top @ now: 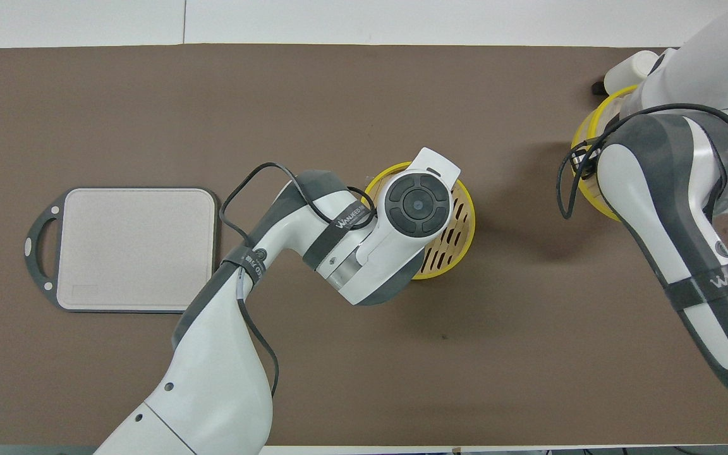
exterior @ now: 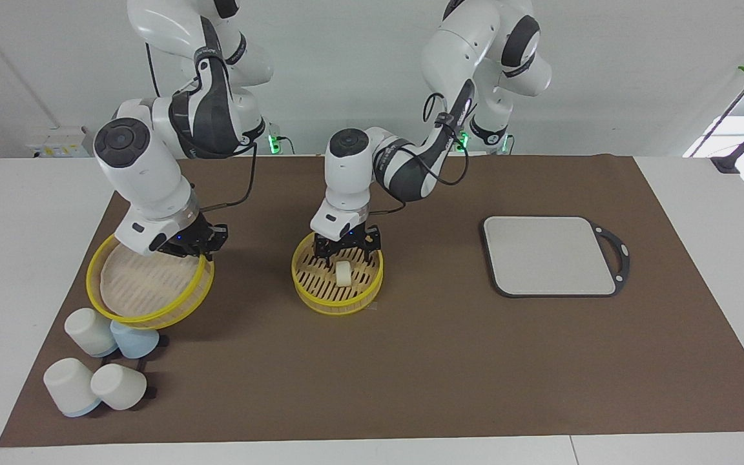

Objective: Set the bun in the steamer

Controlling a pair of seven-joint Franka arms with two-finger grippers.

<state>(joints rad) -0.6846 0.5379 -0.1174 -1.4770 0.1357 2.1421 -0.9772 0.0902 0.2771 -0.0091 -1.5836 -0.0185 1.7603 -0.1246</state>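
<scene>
I see the left gripper (exterior: 346, 253) released, bun (exterior: 343, 273) just below in steamer (exterior: 301, 274); right gripper (exterior: 199, 248) grasping lid (exterior: 146, 284) rim; brown mat (exterior: 411, 361).

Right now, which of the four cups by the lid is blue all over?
The pale blue cup, lying beside the tilted yellow-rimmed woven lid; the other three cups are white-bodied.

- A dark band around the left arm (top: 339, 222) carries pale lettering in the overhead view; it looks like a brand word starting "WA", but the remaining letters cannot be made out.
- A like band on the right arm (top: 715, 285) shows similar lettering, curving away around the arm.
- No other text, number or sign can be read on either arm or on the surface.
</scene>
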